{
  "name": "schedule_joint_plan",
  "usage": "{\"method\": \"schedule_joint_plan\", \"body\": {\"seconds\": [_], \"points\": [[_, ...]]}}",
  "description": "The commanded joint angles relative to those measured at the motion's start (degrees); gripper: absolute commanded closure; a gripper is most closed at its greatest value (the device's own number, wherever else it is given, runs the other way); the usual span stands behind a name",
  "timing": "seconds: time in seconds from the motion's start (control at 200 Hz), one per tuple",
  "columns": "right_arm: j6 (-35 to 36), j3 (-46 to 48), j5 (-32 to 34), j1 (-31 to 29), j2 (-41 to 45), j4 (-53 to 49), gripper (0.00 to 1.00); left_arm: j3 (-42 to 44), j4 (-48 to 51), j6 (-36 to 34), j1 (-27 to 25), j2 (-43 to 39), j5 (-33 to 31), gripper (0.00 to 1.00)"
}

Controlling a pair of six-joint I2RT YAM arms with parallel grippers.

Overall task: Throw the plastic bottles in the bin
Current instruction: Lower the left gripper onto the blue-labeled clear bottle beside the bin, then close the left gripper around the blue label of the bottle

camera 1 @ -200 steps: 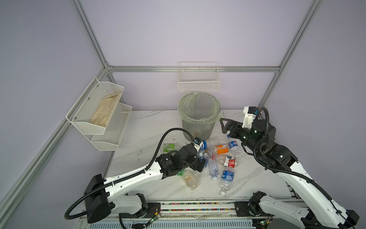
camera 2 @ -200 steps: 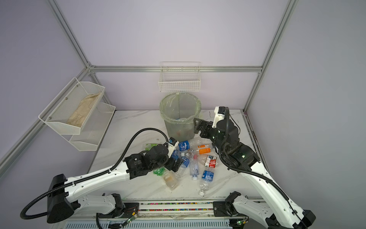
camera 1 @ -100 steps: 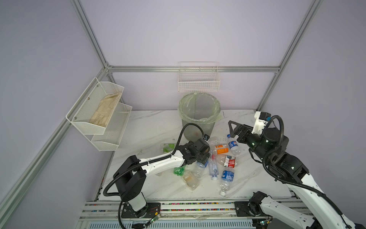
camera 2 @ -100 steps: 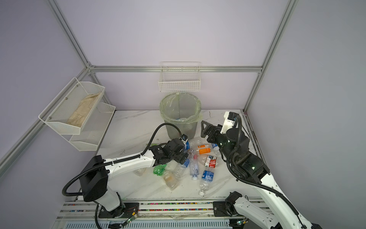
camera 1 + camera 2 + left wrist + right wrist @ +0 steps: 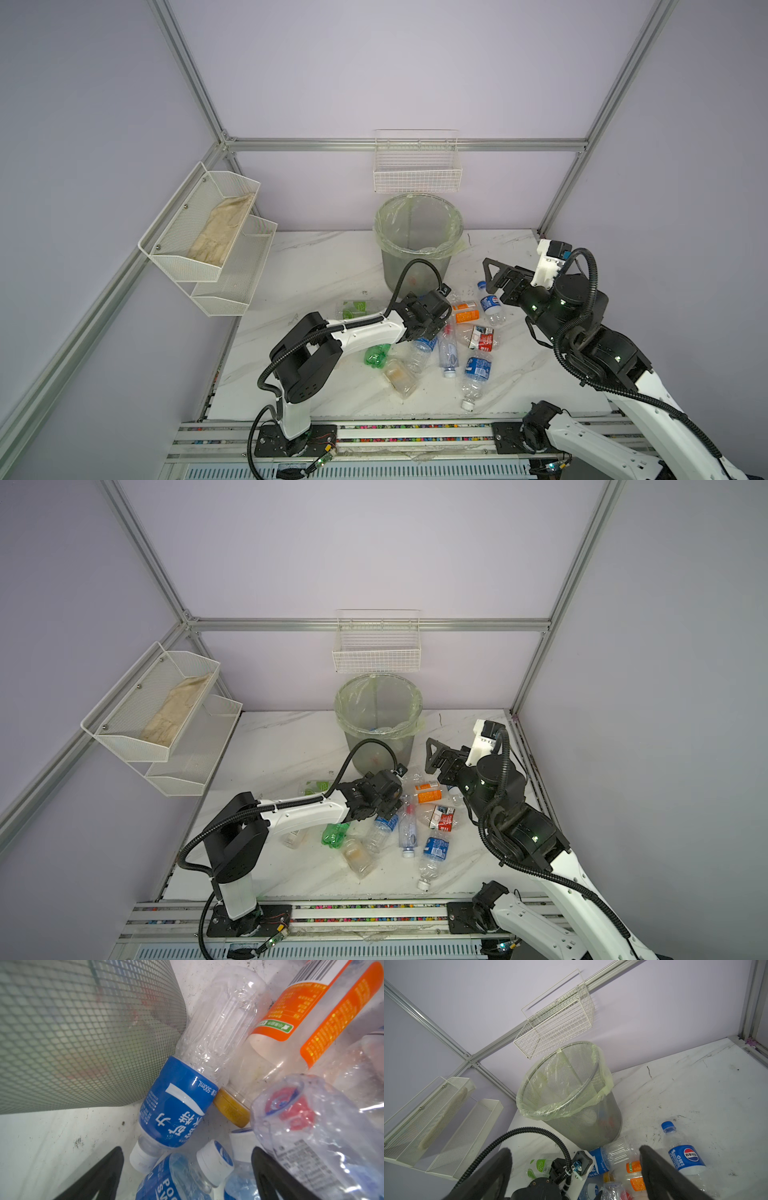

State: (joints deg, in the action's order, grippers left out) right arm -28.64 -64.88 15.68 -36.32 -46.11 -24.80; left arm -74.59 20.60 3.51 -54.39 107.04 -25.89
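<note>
The bin (image 5: 417,241), grey mesh with a pale green liner, stands at the back middle of the table. Several plastic bottles lie in a pile in front of it: a Pepsi one (image 5: 490,305), an orange-labelled one (image 5: 465,311), a red-labelled one (image 5: 482,337) and a green one (image 5: 376,355). My left gripper (image 5: 430,330) is low over the pile by the bin's foot. In the left wrist view it (image 5: 187,1150) is open, its fingers either side of a blue-labelled, white-capped bottle (image 5: 182,1178). My right gripper (image 5: 492,274) hangs open and empty to the right of the bin.
A white wire basket (image 5: 417,168) hangs on the back wall just above the bin. A white two-tier mesh shelf (image 5: 208,237) on the left wall holds a tan cloth. A crushed clear container (image 5: 400,376) lies near the front. The left arm's cable loops up in front of the bin.
The left arm has shifted right and its gripper has moved up to the bottles at the bin's foot. The right gripper has drawn back to the right, away from the bin.
</note>
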Motion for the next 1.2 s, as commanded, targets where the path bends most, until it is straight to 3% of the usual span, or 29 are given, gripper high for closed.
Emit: {"method": "schedule_joint_plan", "body": {"seconds": [0.0, 0.295, 0.92, 1.195], "points": [[0.56, 0.55, 1.22, 0.19, 0.67, -0.64, 0.03, -6.12, -2.14, -2.40, -0.04, 1.39, -1.00, 0.08], [0.78, 0.51, 2.11, 0.19, 1.55, -1.30, 0.03, -9.01, -1.39, -3.51, 0.99, 5.82, 0.45, 0.15], [1.23, 1.19, 3.13, 0.19, 2.16, -1.64, 0.03, -16.08, 3.54, -6.04, 1.74, 13.60, 0.85, 0.15], [1.66, 0.25, 3.21, 0.19, 1.81, -1.88, 0.03, -19.80, 6.39, -6.09, 2.00, 16.29, 1.63, 0.09]]}}
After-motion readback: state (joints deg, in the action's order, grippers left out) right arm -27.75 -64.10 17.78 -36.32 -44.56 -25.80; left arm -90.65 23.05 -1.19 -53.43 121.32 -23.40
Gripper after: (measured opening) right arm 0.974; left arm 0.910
